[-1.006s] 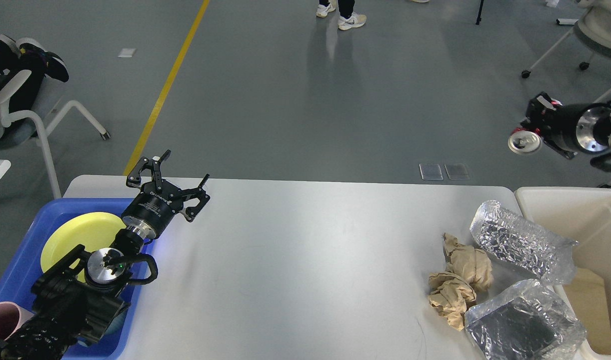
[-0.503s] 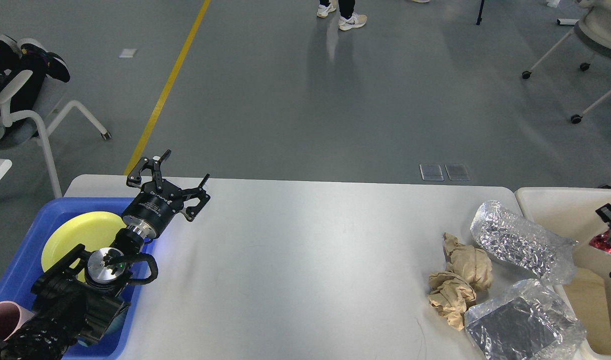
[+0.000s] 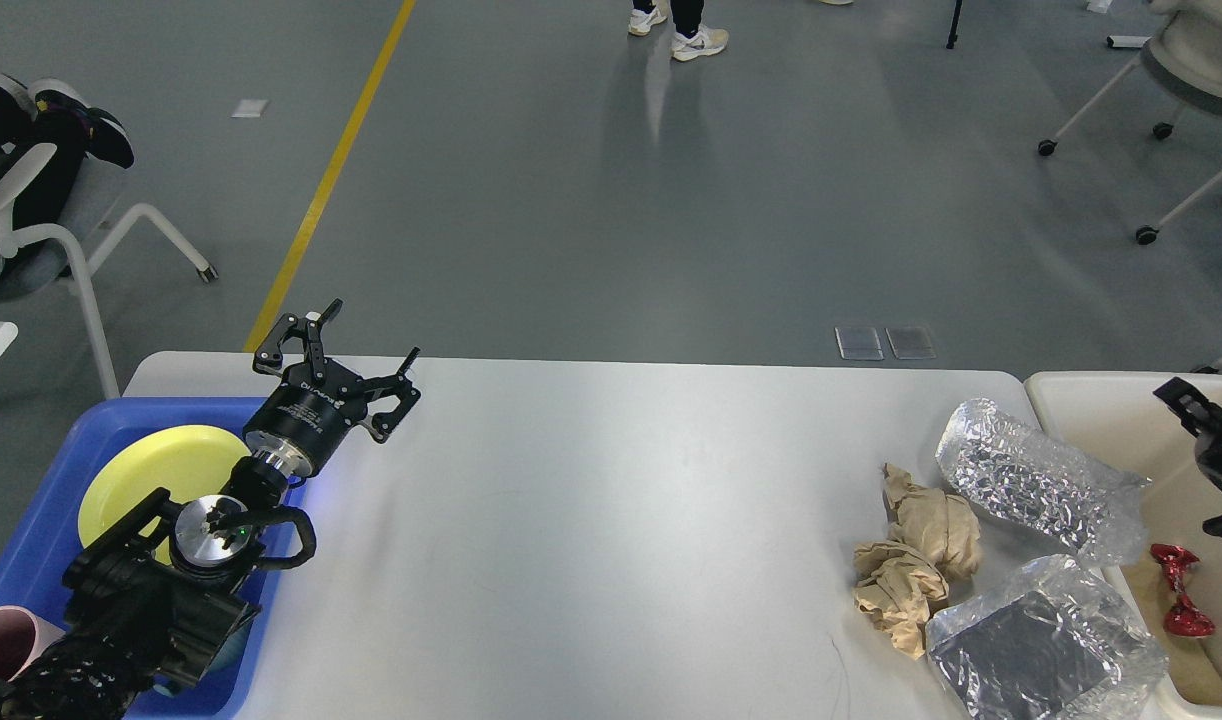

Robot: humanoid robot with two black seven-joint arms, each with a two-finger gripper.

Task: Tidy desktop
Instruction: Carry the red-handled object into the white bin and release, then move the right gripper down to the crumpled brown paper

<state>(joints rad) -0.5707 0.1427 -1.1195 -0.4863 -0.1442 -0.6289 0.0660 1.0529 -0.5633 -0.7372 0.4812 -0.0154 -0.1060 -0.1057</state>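
Your right end effector (image 3: 1211, 470) sits at the right edge of view over the beige bin (image 3: 1091, 400); only dark finger parts show, so you cannot tell how far it is open or whether it holds anything. Just below it, inside the bin, lies a crushed red drink can (image 3: 1179, 592), glossy and twisted, apart from the fingers. The step in hand looks like clearing trash off the tabletop (image 3: 591, 520) into that bin, so bring the right end effector leftward out of the bin and come down from above on whichever piece you choose. Nearest to its left are two crumpled clear plastic packages (image 3: 1041, 488), shiny, wrinkled and springy; pinch a firm fold, since a slick film may slip or drag its neighbour. Just beyond them to the left lie two wads of brown paper (image 3: 916, 570), soft, matte and touching each other, easy to squeeze. The tabletop itself is smooth, pale grey, with rounded corners, stretching from the right end effector across to the left one. Your left end effector (image 3: 336, 365) hovers with fingers spread wide and nothing between them, above the tabletop's far left corner, beside a blue plastic tray (image 3: 41, 520) holding a round yellow plate (image 3: 141, 470).
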